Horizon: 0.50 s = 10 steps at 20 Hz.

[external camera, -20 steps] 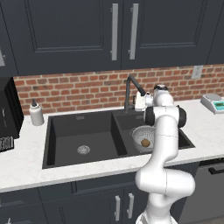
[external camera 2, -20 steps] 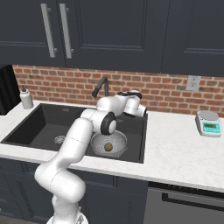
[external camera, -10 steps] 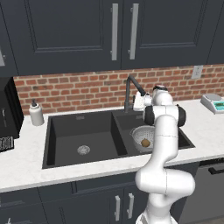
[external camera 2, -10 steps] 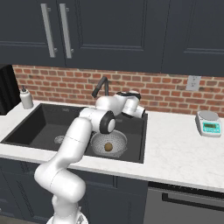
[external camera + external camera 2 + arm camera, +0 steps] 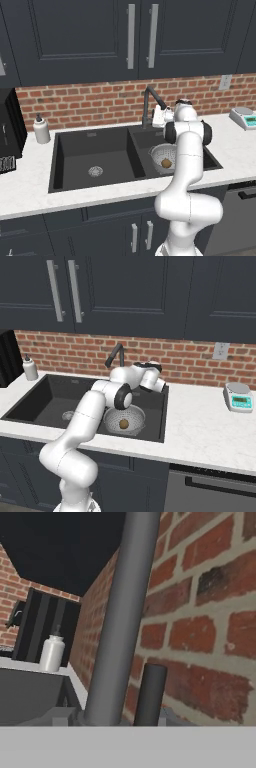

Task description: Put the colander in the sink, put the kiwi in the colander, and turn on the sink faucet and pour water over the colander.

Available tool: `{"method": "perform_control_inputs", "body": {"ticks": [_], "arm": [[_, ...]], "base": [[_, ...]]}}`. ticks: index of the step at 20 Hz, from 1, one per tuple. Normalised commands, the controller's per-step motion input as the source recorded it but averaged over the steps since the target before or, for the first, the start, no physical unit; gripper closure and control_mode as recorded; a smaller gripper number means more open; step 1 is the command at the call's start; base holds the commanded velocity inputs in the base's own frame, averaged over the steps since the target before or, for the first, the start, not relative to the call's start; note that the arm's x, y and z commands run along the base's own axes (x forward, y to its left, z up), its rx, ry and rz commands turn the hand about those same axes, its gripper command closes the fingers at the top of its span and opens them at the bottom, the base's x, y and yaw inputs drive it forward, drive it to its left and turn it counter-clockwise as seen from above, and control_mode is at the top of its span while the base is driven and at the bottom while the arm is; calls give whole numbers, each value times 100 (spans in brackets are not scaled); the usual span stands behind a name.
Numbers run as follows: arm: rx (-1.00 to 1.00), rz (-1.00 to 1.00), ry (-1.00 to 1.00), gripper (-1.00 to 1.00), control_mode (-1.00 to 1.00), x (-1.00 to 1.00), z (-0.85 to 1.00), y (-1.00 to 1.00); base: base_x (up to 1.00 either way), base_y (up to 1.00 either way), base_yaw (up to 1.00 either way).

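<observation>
At the back of the sink [image 5: 70, 150], beside the brick wall [image 5: 90, 102], the gripper [image 5: 159, 116] is positioned against the lower part of the faucet [image 5: 146, 105]. From the hand camera, the faucet's upright grey column [image 5: 122, 617] is seen very close, with a short dark lever [image 5: 149, 694] standing just beside it at its base. Whether the fingers are released or clenched on the lever cannot be told, since the fingertips are hidden at the bottom of that view.

The colander [image 5: 161, 156] is seated in the right basin of the black double sink. The kiwi [image 5: 166, 163] is held inside the colander, resting on its bottom. From the right base camera, the same kiwi [image 5: 123, 424] is seen in the middle of the colander [image 5: 132, 418], below the arm's forearm.

A white soap bottle [image 5: 41, 130] is placed on the counter [image 5: 30, 185] left of the sink, well apart from the faucet. A small scale [image 5: 238, 396] is located on the counter to the right.
</observation>
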Motion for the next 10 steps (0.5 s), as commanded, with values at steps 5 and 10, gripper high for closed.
{"method": "perform_control_inputs", "body": {"ticks": [5, 10], "arm": [[8, 6, 4, 100, -100, 46, 20, -1], [4, 5, 10, 100, -100, 48, 24, -10]], "base": [[0, 0, 0], [0, 0, 0]]}}
